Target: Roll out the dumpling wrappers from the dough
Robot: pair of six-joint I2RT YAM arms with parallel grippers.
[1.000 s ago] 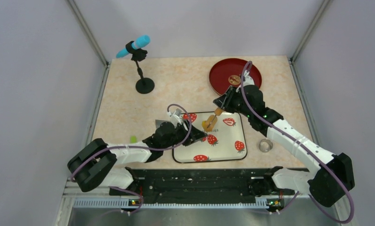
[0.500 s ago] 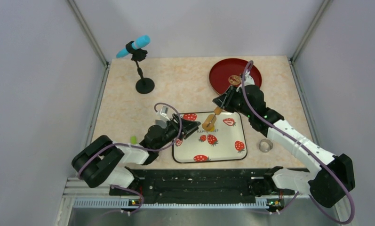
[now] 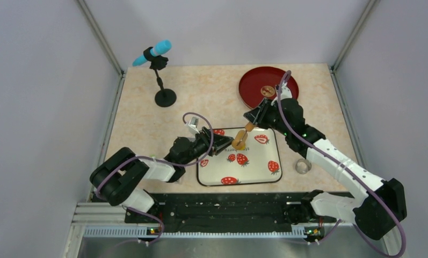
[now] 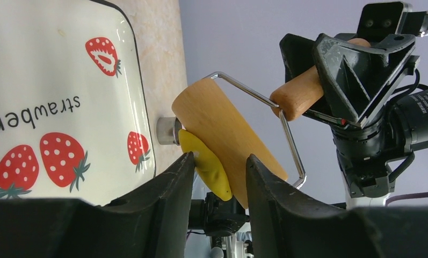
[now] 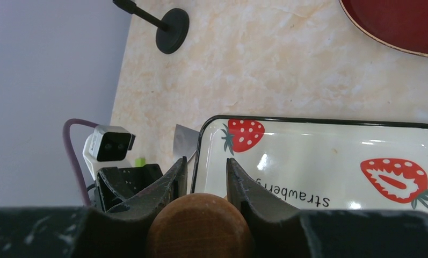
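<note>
My right gripper (image 5: 206, 164) is shut on the wooden handle (image 5: 200, 226) of the roller (image 3: 238, 141) and holds it lifted over the far side of the strawberry tray (image 3: 278, 161). A flap of yellow dough (image 4: 206, 166) clings to the roller's tan drum (image 4: 222, 123). The left gripper (image 4: 220, 161) reaches up at that drum, jaws apart, with the dough flap and the drum's edge between them. One finger (image 4: 186, 161) touches the dough. From above, the left gripper (image 3: 225, 145) meets the drum over the tray's far part. No round wrappers show.
A red plate (image 3: 254, 86) with a small brown thing (image 3: 266, 91) stands at the back right. To the right of the tray lies a metal ring (image 3: 303, 166). A microphone stand (image 3: 165, 97) is at the back left. A grey metal piece (image 5: 185, 142) lies by the tray's left edge.
The left gripper drew back off the tray with wider jaws, then came up to the roller's drum and narrowed. The right arm has held the roller almost still.
</note>
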